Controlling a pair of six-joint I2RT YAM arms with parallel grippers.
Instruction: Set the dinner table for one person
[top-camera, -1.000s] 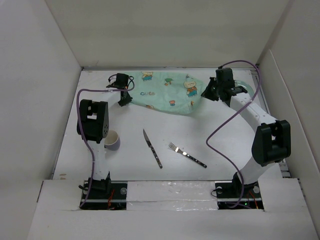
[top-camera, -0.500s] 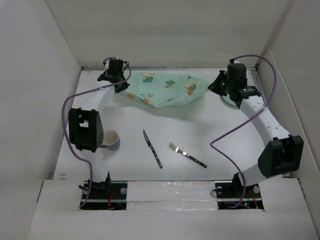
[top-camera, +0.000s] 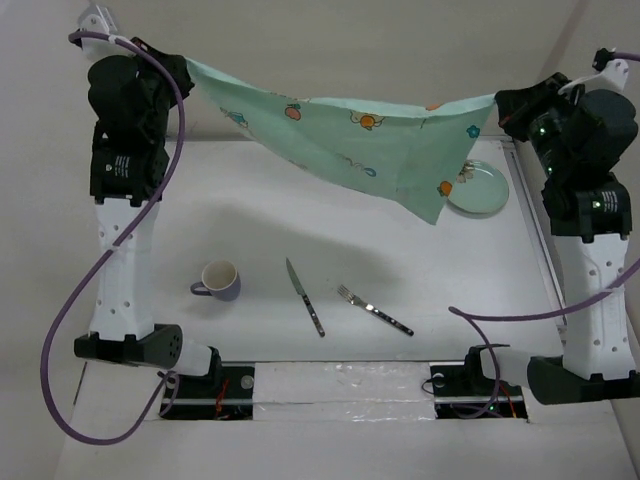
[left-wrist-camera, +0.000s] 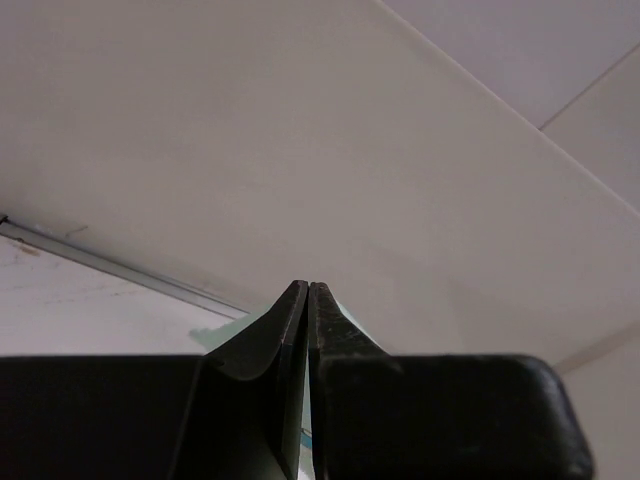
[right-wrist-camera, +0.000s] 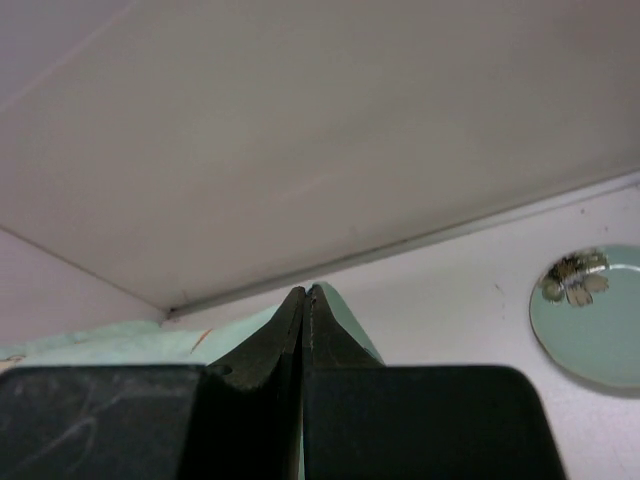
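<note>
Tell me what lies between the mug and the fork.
A knife lies on the dinner table between mug and fork; the top view shows it.

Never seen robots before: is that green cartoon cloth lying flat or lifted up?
Lifted. The placemat hangs stretched between the left end effector and right end effector, sagging above the dinner table.

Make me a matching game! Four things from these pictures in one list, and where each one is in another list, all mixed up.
Things:
1. mint-green cartoon-print cloth placemat
2. lavender ceramic mug
3. silver metal fork
4. round pale-green plate

Places:
A. lying just right of the steel knife
B. far right of the white table
C. hanging in the air, pinched by left gripper and right gripper
D. standing upright, left side of the table

Pairs: 1-C, 2-D, 3-A, 4-B
</note>
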